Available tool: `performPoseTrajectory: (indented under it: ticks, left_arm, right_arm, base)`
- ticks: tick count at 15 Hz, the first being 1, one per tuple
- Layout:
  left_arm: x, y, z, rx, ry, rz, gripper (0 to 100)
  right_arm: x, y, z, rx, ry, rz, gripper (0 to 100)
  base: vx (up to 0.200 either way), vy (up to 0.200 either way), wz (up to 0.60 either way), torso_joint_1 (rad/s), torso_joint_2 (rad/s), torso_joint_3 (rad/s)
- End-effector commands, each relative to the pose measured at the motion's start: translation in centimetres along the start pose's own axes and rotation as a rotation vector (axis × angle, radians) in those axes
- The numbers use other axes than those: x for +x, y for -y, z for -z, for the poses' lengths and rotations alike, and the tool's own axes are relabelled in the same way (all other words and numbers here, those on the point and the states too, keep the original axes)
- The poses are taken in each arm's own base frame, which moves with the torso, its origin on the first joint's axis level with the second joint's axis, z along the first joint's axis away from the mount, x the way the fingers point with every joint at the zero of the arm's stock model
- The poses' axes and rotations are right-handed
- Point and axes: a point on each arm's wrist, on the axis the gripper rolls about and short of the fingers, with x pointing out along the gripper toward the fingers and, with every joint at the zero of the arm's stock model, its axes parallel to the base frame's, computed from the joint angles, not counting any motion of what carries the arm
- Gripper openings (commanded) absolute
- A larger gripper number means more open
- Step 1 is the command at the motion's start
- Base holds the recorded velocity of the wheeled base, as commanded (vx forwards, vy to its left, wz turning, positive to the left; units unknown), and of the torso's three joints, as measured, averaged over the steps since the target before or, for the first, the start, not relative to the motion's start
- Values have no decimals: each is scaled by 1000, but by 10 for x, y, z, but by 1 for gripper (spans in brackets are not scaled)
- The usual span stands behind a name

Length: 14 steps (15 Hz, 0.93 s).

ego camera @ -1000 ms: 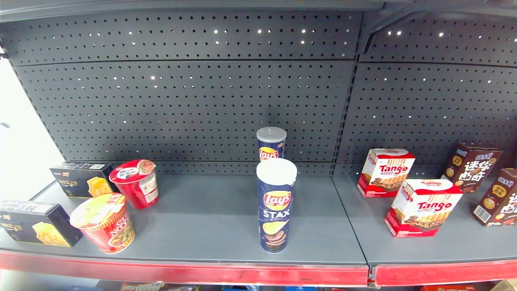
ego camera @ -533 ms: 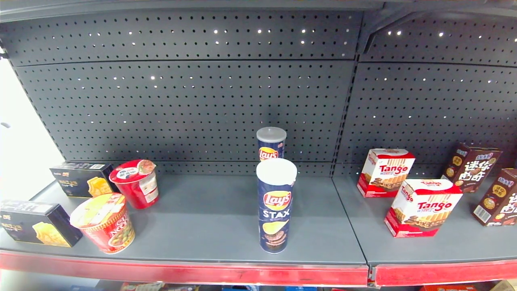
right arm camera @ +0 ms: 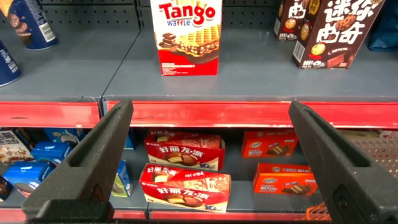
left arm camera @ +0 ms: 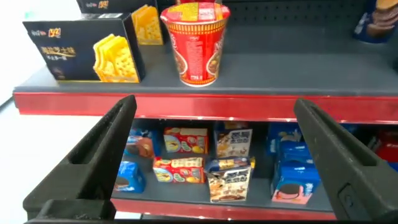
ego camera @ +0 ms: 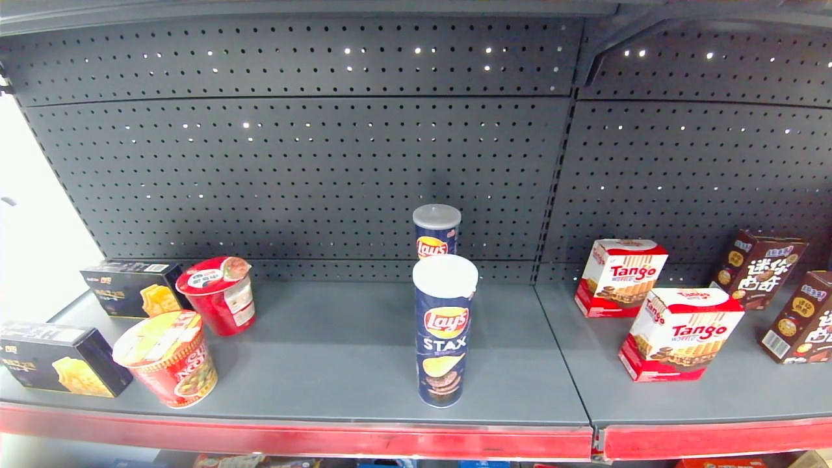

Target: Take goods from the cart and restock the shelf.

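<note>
The left fingers and right fingers hang spread wide and empty, the part-filled shelf just beyond their tips, seemingly between placements, so the next move calls for turning to the cart for more goods.

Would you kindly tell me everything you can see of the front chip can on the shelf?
The front chip can is a tall dark blue cylinder, seemingly printed cardboard, with a flat white lid, a red-and-yellow logo, white lettering and pictured chips near its base. It stands upright and closed near the front edge of the shelf, directly before a grey-lidded can; whether the two touch cannot be told.
</note>
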Motion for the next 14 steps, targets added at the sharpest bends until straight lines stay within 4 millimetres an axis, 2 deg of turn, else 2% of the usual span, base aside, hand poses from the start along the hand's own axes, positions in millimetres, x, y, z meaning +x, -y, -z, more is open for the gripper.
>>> performPoseTrajectory:
  ticks: [1,7,10,14]
  left_arm:
    - [-2,0,1,-5,25,-1,100]
    - [-2,0,0,-44,26,0,100]
    - [-2,0,1,-41,25,0,100]
    - [-2,0,1,-37,25,6,100]
  right_arm:
    - [0,0,0,0,-1,0,100]
    - [0,0,0,0,-1,0,100]
    - [0,0,0,0,-1,0,100]
    - [0,0,0,0,-1,0,100]
  base:
    - [0,0,0,0,0,0]
    - [0,0,0,0,0,0]
    - [-200,0,0,6,9,-1]
    - [0,0,0,0,0,0]
